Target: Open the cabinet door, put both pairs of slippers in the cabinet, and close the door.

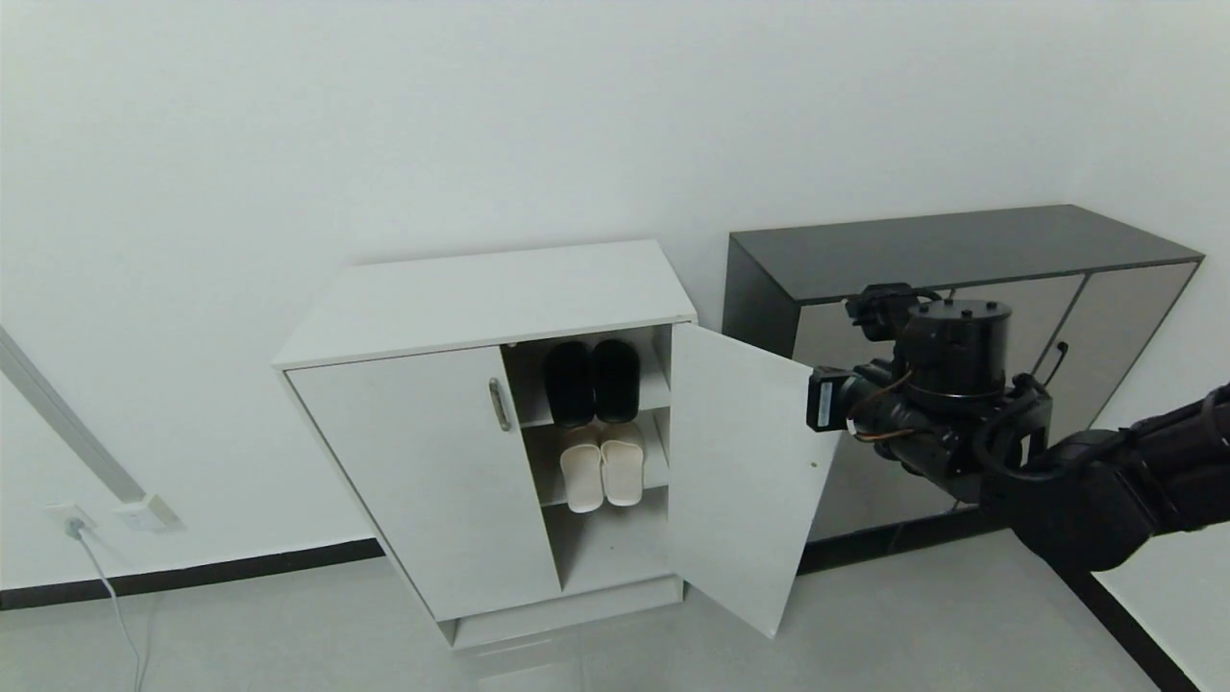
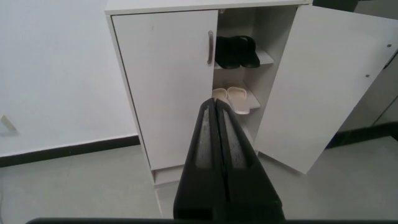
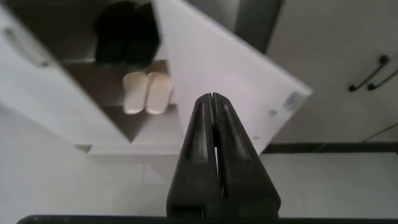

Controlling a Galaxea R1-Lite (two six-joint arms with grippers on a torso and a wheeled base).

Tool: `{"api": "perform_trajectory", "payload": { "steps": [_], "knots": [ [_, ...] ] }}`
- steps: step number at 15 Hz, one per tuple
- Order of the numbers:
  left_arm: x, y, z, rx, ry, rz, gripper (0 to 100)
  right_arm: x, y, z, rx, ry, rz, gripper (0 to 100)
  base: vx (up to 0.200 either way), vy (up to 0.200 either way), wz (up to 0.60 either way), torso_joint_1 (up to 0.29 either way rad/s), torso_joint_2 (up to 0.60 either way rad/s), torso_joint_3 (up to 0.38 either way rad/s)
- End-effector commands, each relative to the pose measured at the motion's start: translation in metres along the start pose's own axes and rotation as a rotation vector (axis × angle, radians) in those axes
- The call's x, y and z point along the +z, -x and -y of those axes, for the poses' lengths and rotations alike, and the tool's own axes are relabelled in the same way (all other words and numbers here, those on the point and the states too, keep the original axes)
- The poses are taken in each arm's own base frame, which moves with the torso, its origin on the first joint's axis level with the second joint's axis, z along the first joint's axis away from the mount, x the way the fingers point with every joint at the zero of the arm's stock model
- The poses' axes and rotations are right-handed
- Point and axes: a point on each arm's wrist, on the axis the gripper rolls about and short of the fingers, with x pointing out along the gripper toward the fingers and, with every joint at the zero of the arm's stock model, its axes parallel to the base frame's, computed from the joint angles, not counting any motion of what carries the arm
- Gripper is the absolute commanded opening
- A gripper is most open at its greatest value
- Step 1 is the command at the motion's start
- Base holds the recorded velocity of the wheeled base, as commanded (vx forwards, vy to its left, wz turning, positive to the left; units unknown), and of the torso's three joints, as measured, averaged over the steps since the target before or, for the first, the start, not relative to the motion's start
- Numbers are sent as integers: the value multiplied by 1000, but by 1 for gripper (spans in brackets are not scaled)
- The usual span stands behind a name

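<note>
Black slippers [image 1: 593, 382] are on the cabinet's [image 1: 480, 298] top shelf, cream slippers [image 1: 602, 466] one shelf down. Right door [image 1: 740, 461] hangs open; left door [image 1: 423, 471] hides the rest inside. Up close, left gripper [image 2: 216, 102] and right gripper [image 3: 214, 98] both have jaws pressed together, holding nothing.

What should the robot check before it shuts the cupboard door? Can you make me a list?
1. Black slippers on the top shelf: ok.
2. White slippers on the middle shelf: ok.
3. White slippers' toes behind the cabinet front: cannot tell.
4. Nothing blocks the open door from swinging: ok.
5. Right tool touching the open door: cannot tell.
6. Left door shut: ok.
</note>
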Motion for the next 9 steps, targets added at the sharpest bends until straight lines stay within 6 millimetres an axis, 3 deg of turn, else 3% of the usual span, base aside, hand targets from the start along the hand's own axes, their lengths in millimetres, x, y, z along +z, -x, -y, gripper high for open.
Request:
{"api": "perform_trajectory", "payload": {
  "steps": [1,4,9],
  "knots": [
    [0,0,0,2,0,-1,0,-4,-20,15,-35,-6,-12,0,0,0,0,0,0,0],
    [0,0,0,0,-3,-1,0,-7,-46,34,-70,-20,-16,0,0,0,0,0,0,0],
    [0,0,0,3,-1,-1,0,-10,-66,54,-72,-45,-32,0,0,0,0,0,0,0]
  ]
}}
